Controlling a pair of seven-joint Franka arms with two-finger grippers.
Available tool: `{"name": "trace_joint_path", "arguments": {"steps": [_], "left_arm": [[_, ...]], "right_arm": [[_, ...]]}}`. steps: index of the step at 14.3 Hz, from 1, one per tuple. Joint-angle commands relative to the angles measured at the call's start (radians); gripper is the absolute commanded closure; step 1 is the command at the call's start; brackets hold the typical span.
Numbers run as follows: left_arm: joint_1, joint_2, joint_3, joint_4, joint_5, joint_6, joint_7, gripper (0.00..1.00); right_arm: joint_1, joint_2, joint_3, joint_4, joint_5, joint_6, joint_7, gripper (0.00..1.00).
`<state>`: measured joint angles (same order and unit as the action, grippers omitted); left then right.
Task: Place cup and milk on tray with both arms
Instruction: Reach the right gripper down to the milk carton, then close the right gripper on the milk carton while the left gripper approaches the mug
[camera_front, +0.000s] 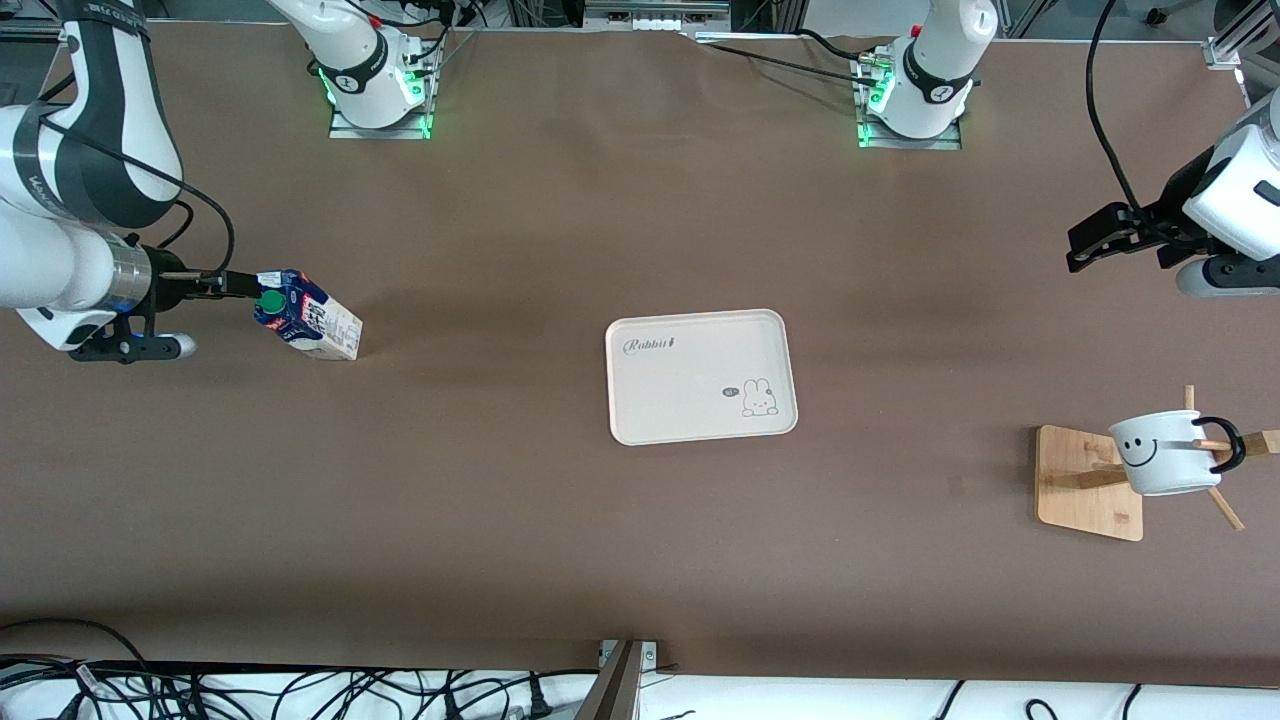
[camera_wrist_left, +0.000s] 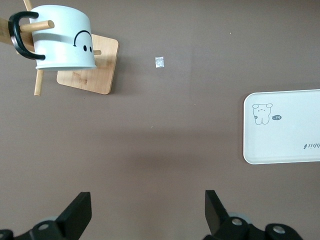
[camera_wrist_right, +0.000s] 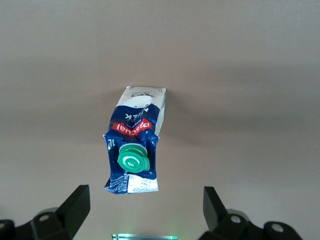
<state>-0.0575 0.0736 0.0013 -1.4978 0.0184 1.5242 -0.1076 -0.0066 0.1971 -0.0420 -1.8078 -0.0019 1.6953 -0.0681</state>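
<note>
The milk (camera_front: 308, 318) stands on the brown table toward the right arm's end, blue top and green cap up. My right gripper (camera_front: 243, 285) hovers just beside and above its top, open, holding nothing. In the right wrist view the milk (camera_wrist_right: 134, 150) lies ahead of the spread fingers of the right gripper (camera_wrist_right: 145, 207). The cup (camera_front: 1165, 452) hangs by its black handle on a peg of a wooden rack (camera_front: 1085, 480). My left gripper (camera_front: 1085, 245) is open in the air. The cream tray (camera_front: 700, 375) lies mid-table. The left wrist view shows the cup (camera_wrist_left: 62, 40), tray (camera_wrist_left: 285, 130) and left gripper (camera_wrist_left: 148, 210).
The rack's wooden pegs (camera_front: 1225, 508) stick out around the cup. A small pale scrap (camera_wrist_left: 159, 62) lies on the table between rack and tray. Both arm bases (camera_front: 375, 85) with green lights stand at the table's robot edge. Cables run along the edge nearest the front camera.
</note>
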Motion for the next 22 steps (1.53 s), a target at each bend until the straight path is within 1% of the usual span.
{"name": "trace_joint_path", "arguments": {"steps": [1, 9, 13, 22], "left_arm": [[0.001, 0.009, 0.0, 0.022, 0.014, -0.009, 0.006, 0.0], [-0.001, 0.008, -0.003, 0.022, 0.015, -0.009, 0.011, 0.0], [0.001, -0.003, -0.003, 0.011, 0.015, -0.007, 0.011, 0.0], [0.001, -0.011, -0.003, 0.01, 0.017, -0.007, 0.011, 0.0]], "right_arm": [[0.0, -0.013, 0.004, -0.03, 0.022, 0.03, -0.01, 0.0], [0.025, -0.013, 0.005, -0.107, 0.056, 0.141, 0.028, 0.0], [0.027, 0.011, 0.005, -0.116, 0.057, 0.156, 0.037, 0.0], [0.025, 0.013, 0.002, -0.147, 0.057, 0.145, 0.065, 0.0]]}}
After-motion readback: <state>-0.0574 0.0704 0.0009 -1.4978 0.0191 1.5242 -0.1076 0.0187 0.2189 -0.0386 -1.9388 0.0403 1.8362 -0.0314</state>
